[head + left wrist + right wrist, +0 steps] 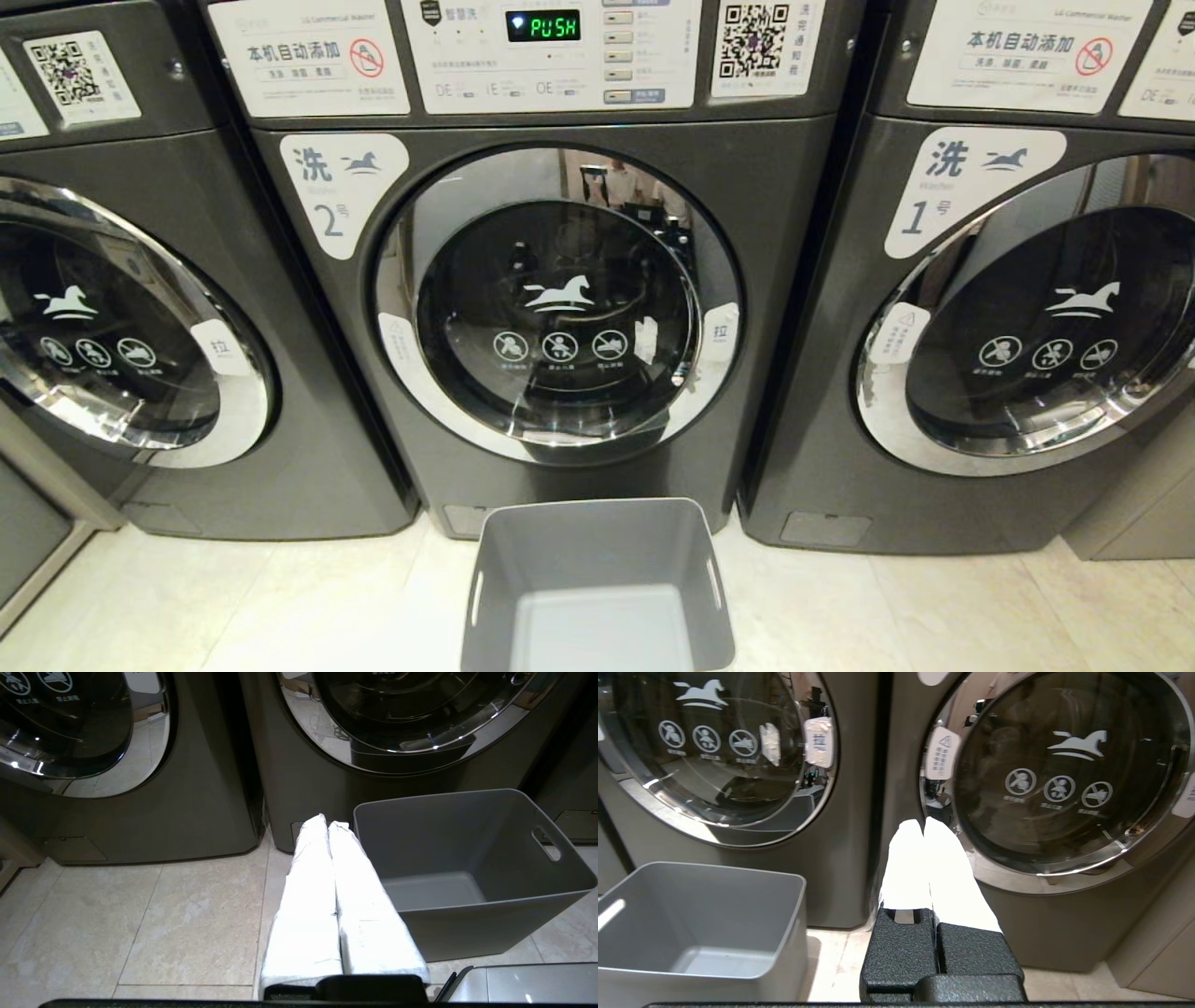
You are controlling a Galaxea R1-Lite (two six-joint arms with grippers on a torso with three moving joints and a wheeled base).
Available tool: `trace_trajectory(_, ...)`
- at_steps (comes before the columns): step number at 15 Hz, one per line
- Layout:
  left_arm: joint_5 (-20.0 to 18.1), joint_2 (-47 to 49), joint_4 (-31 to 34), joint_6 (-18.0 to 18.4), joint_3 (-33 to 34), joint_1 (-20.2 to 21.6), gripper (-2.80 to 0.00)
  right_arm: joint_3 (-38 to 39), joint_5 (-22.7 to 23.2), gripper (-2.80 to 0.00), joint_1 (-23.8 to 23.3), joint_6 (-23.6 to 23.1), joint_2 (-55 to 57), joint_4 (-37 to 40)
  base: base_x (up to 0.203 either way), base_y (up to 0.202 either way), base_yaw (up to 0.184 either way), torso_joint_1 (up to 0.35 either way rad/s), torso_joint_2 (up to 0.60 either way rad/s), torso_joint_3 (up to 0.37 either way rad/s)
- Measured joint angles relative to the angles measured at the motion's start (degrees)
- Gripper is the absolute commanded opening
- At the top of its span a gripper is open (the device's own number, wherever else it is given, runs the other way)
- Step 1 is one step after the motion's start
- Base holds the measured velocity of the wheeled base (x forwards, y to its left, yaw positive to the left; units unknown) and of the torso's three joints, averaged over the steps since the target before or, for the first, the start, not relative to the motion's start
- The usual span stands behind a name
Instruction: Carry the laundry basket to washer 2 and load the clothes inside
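While basket [597, 551] abuts washer 2 [560, 308], floor [233, 607] flanks.

The laundry basket [597, 588] stands on the floor [280, 607] directly before washer 2 [560, 308], between the two end effectors: to the right of the left end effector [327, 826] and to the left of the right end effector [923, 826]. Ahead of the right end effector stands washer 1 [1008, 317], just right of washer 2. A third washer [121, 317] stands left of washer 2, ahead and left of the left end effector.
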Motion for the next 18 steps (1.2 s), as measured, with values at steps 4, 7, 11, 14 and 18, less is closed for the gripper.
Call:
trace_trajectory(4, -0.02, 0.0, 0.0, 0.0, 0.0, 0.0, -2.8, 0.0, -0.02, -2.8, 0.0, -0.01, 0.02, 0.0, 0.0, -0.194, 0.001, 0.002, 0.0, 0.002)
trace_trajectory(7, 0.0, 0.0, 0.0, 0.0, 0.0, 0.0, -2.8, 0.0, 0.02, -2.8, 0.0, 0.0, 0.02, -0.04, 0.0, -0.192, 0.002, 0.006, 0.0, 0.002)
trace_trajectory(11, 0.02, -0.02, 0.02, 0.0, 0.0, 0.0, -2.8, 0.0, 0.0, -2.8, 0.0, -0.01, 0.02, -0.02, 0.0, -0.195, 0.002, 0.001, 0.0, 0.002)
trace_trajectory(14, 0.02, -0.02, 0.02, 0.0, 0.0, 0.0, -2.8, 0.0, 0.0, -2.8, 0.0, -0.01, 0.02, 0.0, 0.0, -0.196, 0.0, 0.003, 0.0, 0.0)
trace_trajectory(18, 0.02, -0.02, 0.02, 0.0, 0.0, 0.0, -2.8, 0.0, 0.02, -2.8, 0.0, -0.01, 0.02, -0.02, 0.0, -0.197, 0.001, 0.001, 0.0, 0.003)
